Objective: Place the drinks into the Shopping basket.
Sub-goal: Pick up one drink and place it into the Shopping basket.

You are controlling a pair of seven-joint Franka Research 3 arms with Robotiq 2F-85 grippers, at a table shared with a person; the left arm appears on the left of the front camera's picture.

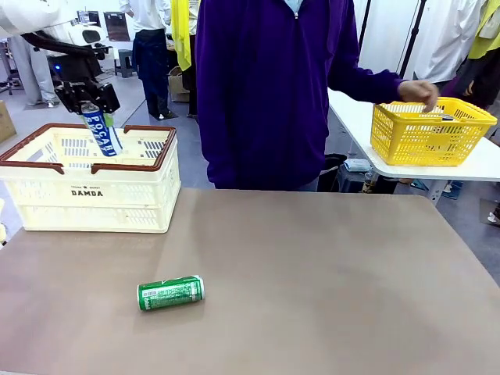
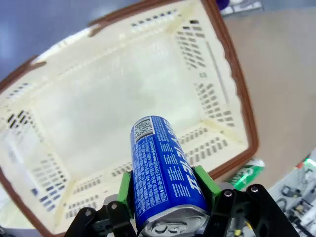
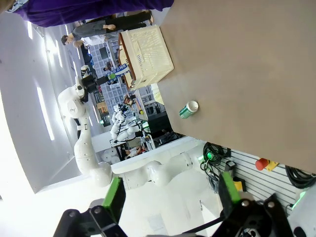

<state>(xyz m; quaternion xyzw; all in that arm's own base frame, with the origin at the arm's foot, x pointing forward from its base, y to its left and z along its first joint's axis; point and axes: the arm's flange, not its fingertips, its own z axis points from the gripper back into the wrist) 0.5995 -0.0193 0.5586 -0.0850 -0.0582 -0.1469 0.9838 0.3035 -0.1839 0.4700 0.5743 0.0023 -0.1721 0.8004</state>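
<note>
The blue can (image 1: 100, 131) hangs tilted above the open Shopping basket (image 1: 47, 195), its lower end about level with the rim. The left gripper (image 1: 94, 105) has its jaws clamped on the can. The basket's floor looks bare, so neither drink is in it yet. The green can (image 1: 170, 293) lies on its side on the desk (image 1: 328, 266), in front of the basket and untouched. The right gripper (image 3: 170, 195) is empty, jaws wide apart. By my judgement the first placement is near done; the second has not begun.

Probably a robotics lab: a white robot arm (image 1: 27, 16) at upper left over a brown tabletop (image 1: 328, 266), a monitor (image 1: 117, 26) behind it, and cables (image 3: 215, 173) and a red stop button (image 3: 261, 163) on a slatted wall panel (image 3: 256, 190) at lower right.
</note>
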